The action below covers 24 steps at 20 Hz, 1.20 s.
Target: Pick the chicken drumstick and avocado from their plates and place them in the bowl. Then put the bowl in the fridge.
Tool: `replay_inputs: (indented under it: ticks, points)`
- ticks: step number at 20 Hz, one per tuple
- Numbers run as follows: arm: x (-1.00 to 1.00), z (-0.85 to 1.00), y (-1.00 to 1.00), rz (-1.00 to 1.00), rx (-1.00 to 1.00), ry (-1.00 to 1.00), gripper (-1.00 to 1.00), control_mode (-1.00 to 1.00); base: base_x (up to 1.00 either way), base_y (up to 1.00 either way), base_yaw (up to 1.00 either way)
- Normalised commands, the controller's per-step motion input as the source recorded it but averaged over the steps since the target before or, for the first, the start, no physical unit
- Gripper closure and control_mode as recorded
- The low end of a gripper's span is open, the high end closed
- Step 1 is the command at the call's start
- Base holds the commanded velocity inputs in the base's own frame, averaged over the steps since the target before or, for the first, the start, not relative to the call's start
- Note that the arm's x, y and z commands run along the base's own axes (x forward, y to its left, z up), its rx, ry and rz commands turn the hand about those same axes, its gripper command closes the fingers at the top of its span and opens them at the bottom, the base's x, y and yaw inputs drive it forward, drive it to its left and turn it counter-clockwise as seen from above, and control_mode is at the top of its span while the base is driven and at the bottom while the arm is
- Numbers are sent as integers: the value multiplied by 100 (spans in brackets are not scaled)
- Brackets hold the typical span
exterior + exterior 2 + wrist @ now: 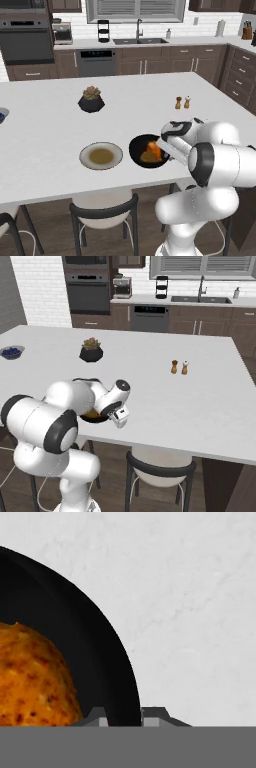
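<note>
Two foods: the chicken drumstick (153, 148) and the avocado (146, 158) are seen lying together inside the bowl (136, 148).
Bowl: it is set near the table's (45, 135) front edge, just beside the beige plate (101, 155); its black rim (107, 662) is seen up close in the hand view.
End effector (126, 716): its fingers are closed tight on the bowl's rim, one finger inside the wall and one outside.
Farther back: a potted succulent (91, 99) and two shakers (182, 102) are seen towards the table's middle.
</note>
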Motion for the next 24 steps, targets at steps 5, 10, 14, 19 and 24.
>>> replay_inputs:
  ticks: [5, 10, 14, 19, 24]
  points:
    - [0, 93, 9, -34, 6, 1, 100, -100, 0, 0, 0]
    - [-13, 93, 2, -33, 6, 18, 100, -100, 0, 0, 0]
    - [-29, 100, 0, -31, 2, 26, 100, -100, 0, 0, 0]
    - [-61, 86, 17, -35, 3, 11, 100, -100, 0, 0, 0]
    - [-95, 65, 30, -43, 12, -7, 100, -100, 0, 0, 0]
